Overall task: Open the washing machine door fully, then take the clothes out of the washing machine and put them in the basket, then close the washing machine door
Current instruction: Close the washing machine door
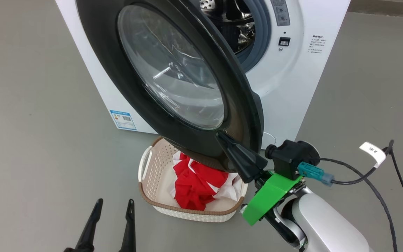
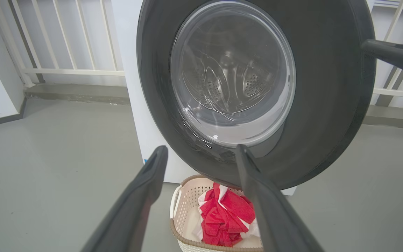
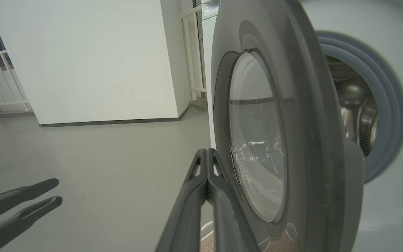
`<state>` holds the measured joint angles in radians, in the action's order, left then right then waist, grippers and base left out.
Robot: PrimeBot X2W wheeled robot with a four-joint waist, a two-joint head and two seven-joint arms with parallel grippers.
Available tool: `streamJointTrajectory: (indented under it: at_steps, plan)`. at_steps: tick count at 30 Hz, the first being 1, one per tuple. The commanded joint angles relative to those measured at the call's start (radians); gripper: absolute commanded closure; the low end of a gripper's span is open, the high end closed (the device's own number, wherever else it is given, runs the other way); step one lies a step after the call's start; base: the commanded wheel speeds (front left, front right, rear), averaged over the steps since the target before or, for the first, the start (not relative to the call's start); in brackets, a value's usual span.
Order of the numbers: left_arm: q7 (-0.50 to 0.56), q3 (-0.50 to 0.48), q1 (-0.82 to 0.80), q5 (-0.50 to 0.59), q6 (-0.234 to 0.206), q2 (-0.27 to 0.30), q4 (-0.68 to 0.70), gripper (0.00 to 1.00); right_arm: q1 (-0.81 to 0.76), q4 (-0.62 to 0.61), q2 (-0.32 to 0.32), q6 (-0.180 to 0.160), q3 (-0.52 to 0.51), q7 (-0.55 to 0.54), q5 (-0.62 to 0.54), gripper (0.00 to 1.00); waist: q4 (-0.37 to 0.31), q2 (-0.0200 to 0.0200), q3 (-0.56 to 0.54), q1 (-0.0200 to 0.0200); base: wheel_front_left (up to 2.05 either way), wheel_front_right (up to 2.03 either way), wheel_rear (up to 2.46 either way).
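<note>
washing machine door (image 1: 170, 70) ajar, basket (image 1: 157, 164) w/ clothes (image 1: 194, 183)

Clothes (image 1: 194, 185) in the basket (image 1: 159, 164) — on the floor (image 1: 30, 122) before the washing machine (image 1: 285, 91), under its door (image 1: 170, 66).

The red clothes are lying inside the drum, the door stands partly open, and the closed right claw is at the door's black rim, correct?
Wrong place: the head view shows the red clothes lying in the basket. The rest holds: the door stands partly open, and the closed right claw is at its black rim.
</note>
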<state>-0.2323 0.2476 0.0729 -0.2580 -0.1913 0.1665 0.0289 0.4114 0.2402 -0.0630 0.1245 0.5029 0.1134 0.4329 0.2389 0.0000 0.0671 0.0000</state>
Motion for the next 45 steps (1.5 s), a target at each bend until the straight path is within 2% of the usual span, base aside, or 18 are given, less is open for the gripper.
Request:
streamJointTrajectory:
  at_steps: [1, 14, 27, 36, 45]
  plan:
    - [-0.013, -0.029, -0.047, -0.002, 0.007, 0.011, 0.019, 0.00, 0.001, -0.006, 0.013, 0.006, 0.014, 0.007, 0.007, 1.00, -0.001, 0.0000, 0.001, 0.0000, 0.00, 0.00, 0.00]
    - [-0.016, -0.020, -0.054, -0.010, 0.012, 0.015, 0.011, 0.00, 0.074, 0.169, 0.013, 0.006, 0.004, 0.057, 0.007, 1.00, -0.011, 0.0000, 0.003, 0.0000, 0.00, 0.00, 0.00]
    - [-0.019, -0.011, -0.069, -0.012, 0.011, 0.015, 0.007, 0.00, 0.177, 0.280, 0.013, 0.006, 0.022, 0.091, 0.028, 1.00, -0.017, 0.0000, 0.019, 0.0000, 0.00, 0.00, 0.00]
    - [-0.023, -0.006, -0.088, -0.013, 0.012, 0.008, 0.006, 0.00, 0.261, 0.359, 0.013, 0.006, 0.044, 0.095, 0.058, 1.00, -0.018, 0.0000, 0.050, 0.0000, 0.00, 0.00, 0.00]
    - [-0.027, 0.003, -0.120, -0.009, 0.020, -0.010, 0.003, 0.00, 0.386, 0.498, 0.006, 0.006, 0.017, 0.098, 0.051, 1.00, -0.008, 0.0000, 0.098, 0.0000, 0.00, 0.00, 0.00]
